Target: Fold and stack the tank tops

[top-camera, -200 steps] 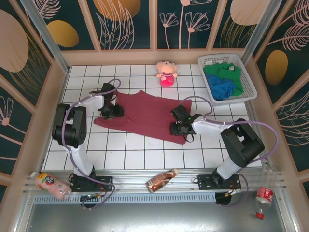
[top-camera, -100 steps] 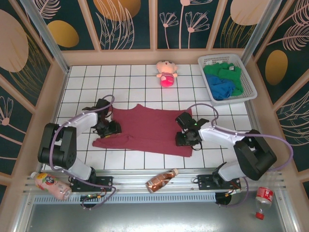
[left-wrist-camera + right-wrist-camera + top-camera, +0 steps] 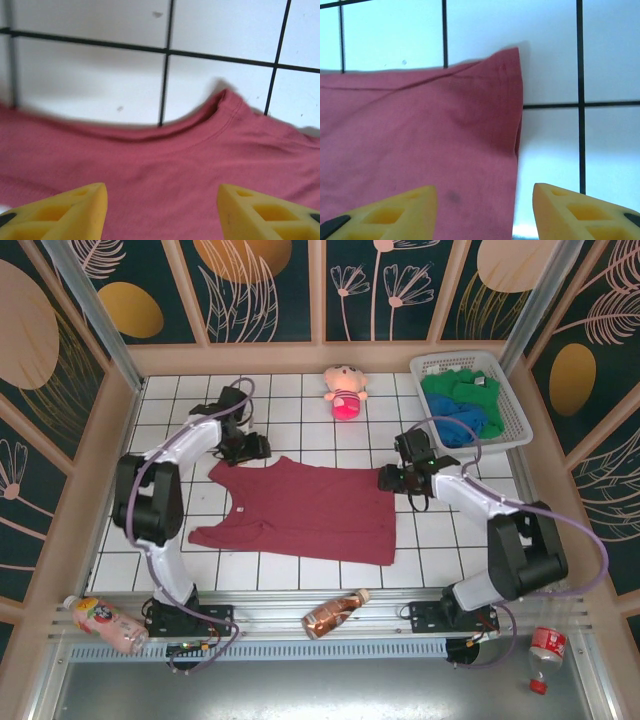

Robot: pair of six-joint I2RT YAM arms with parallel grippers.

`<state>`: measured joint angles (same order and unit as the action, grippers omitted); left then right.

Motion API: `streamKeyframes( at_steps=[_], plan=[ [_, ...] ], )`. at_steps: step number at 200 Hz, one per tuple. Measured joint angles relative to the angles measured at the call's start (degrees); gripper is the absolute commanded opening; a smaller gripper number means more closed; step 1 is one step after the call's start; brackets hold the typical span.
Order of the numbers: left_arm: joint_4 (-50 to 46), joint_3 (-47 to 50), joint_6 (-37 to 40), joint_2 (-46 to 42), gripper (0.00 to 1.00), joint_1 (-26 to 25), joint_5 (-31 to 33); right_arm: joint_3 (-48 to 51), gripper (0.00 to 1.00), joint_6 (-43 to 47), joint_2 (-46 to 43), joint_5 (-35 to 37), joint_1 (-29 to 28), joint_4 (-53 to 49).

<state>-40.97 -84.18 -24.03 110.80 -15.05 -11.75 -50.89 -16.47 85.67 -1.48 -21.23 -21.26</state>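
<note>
The maroon tank top lies spread flat on the white tiled table. My left gripper hovers at its far left corner, jaws open over the curved hem, with nothing between the yellow fingertips. My right gripper is at the far right corner, open, with the cloth's side edge lying flat below the gap. A green tank top and a blue one sit bunched in the white basket at the back right.
A pink plush doll sits at the back centre. Along the near rail lie a brown bottle, a pink-labelled bottle and a red-capped bottle. Wooden walls border the table.
Both grippers moved from the middle of the maroon cloth to its far corners. The cloth now lies flatter and squarer. The right jaws have widened.
</note>
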Motion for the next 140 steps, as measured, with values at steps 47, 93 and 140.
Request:
streamKeyframes(
  at_steps=[47,93,140],
  plan=[
    [0.66,-10.14,2.93,12.13,0.57,-3.08,-3.10,-4.07,0.54,2.27,8.72,0.00,1.46,3.85],
    [0.68,-12.15,5.22,15.02,0.49,-3.08,-4.55,-6.27,0.53,3.21,13.03,0.07,1.99,4.59],
    [0.63,-13.16,6.91,16.61,0.40,-2.80,-5.95,-7.50,0.49,4.13,15.98,0.07,2.51,4.85]
  ],
)
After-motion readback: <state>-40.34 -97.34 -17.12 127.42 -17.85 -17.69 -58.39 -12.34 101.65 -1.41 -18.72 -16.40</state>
